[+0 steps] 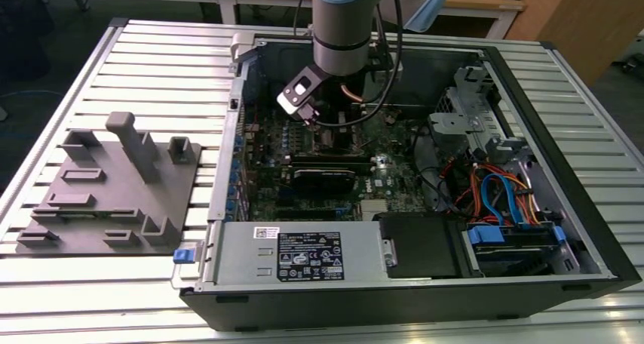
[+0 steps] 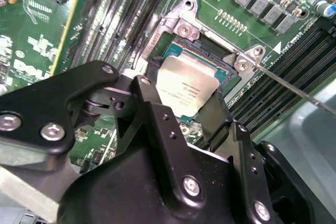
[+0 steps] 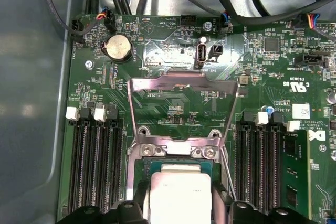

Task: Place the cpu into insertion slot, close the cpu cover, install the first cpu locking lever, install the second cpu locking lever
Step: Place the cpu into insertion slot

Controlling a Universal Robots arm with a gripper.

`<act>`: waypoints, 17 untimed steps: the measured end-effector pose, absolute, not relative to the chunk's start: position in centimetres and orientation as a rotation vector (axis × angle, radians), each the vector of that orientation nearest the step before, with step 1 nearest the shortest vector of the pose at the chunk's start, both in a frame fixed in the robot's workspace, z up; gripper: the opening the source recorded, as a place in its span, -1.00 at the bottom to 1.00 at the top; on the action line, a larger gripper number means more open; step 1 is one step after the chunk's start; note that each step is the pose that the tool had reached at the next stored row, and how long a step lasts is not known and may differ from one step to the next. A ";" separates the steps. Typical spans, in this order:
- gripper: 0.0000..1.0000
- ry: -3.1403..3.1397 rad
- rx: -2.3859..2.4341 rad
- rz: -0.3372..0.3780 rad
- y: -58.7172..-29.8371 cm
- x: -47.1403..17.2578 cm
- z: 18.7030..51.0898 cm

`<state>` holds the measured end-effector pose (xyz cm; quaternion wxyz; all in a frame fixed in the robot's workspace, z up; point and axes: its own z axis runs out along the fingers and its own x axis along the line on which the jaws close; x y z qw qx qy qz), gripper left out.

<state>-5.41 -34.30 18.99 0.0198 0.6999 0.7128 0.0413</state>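
Tool (image 2: 184,100) sits low inside the open computer case (image 1: 563,95), its two black fingers (image 2: 155,111) narrowed onto opposite edges of the cpu (image 2: 186,85), which it holds with the dull silver top facing back toward the wrist. Right under the chip lies the slot (image 2: 219,56). The slot's black frame shows just past the fingertips, and I cannot tell whether the cpu hangs slightly above it or touches it. Beyond the tool, on the far side of the slot, the cover (image 3: 184,75) stands swung open, green board (image 3: 173,40) showing through its window, so nothing lies over the slot. A thin lever (image 2: 294,90) runs out from one corner of the slot, close beside one finger. The main risk, as I judge it, is alignment. If the chip's edges are not square with the frame, a corner could ride up on the rim, and the contacts beneath could be bent by any push. A cpu let go while tilted would sit perched rather than seated, and a cover closed on it would press it crooked. The hold is on thin edges only, so a small slip could turn the chip. The fingertips reach past the chip and could jam on the frame or snag the lever.
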 end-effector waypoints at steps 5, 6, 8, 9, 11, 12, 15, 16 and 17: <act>0.22 2.212 2.171 0.126 -34.3 -5.4 19.0; 0.22 2.212 2.171 0.126 -34.3 -5.4 19.0; 0.22 2.212 2.171 0.126 -34.3 -5.4 19.2; 0.22 2.212 2.171 0.126 -34.3 -5.4 19.2; 0.22 2.212 2.171 0.126 -34.3 -5.4 19.2; 0.22 2.212 2.171 0.126 -34.3 -5.4 19.2; 0.22 2.213 2.173 0.130 -34.2 -5.4 19.2; 0.22 2.214 2.174 0.132 -34.2 -5.4 19.2; 0.22 2.214 2.175 0.134 -34.1 -5.4 19.2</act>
